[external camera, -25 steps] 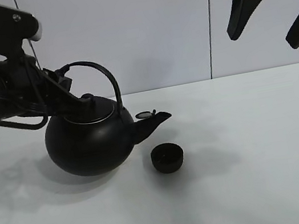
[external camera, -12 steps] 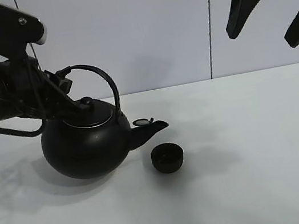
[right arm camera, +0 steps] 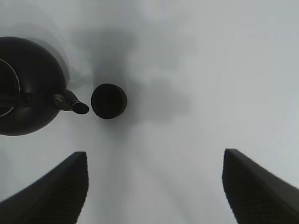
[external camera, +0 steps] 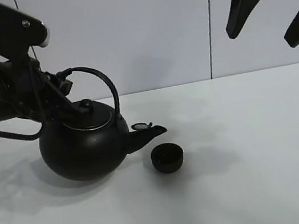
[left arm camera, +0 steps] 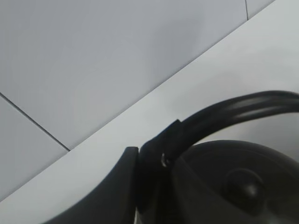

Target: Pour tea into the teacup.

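While the left gripper (external camera: 61,84) clamps the arched handle (external camera: 107,80) of the big round black kettle (external camera: 86,149), tipped spout-down, the right gripper (external camera: 270,9) hangs high, its fingers (external camera: 243,2) wide apart and empty. The small matte-black handleless teacup (external camera: 167,157) sits on the white worktop (external camera: 253,175), just beside and below the spout (external camera: 145,137). Its dark inside is unreadable, and the left gripper blurs into the black handle.

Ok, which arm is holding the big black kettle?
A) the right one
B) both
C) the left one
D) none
C: the left fingers are shut on the handle of the kettle; the right fingers hang open up high, holding nothing.
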You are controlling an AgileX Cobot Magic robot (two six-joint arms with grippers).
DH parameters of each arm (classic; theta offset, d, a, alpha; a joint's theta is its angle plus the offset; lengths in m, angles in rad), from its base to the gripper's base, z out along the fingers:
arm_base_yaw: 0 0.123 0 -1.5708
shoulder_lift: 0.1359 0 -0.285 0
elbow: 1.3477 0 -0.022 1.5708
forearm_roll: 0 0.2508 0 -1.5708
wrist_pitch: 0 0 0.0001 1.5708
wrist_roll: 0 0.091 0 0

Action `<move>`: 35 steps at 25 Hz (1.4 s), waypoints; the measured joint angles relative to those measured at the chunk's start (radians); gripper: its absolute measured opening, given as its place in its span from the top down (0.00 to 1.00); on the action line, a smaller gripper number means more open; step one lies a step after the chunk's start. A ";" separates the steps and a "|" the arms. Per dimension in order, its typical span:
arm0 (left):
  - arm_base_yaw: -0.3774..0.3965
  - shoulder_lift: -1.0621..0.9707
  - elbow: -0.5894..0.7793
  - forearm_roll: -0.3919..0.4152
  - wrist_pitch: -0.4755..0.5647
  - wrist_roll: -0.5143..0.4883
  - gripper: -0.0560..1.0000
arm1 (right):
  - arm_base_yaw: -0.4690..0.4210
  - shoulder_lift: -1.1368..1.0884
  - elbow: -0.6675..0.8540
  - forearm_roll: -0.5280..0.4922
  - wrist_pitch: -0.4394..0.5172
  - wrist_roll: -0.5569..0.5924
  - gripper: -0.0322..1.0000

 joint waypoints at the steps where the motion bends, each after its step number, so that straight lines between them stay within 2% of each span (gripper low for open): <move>1: 0.000 0.000 0.000 0.000 0.000 0.001 0.84 | 0.000 0.000 0.000 0.000 0.000 0.000 0.44; 11: 0.000 0.000 -0.008 -0.007 0.033 0.033 0.84 | 0.000 0.000 0.000 0.000 0.000 0.000 0.44; 17: 0.000 0.000 -0.048 -0.049 0.076 0.055 0.84 | 0.000 0.000 0.000 0.000 0.000 0.000 0.44; 35: 0.000 0.000 -0.058 -0.055 0.079 0.124 0.84 | 0.000 0.000 0.000 0.000 0.000 0.000 0.44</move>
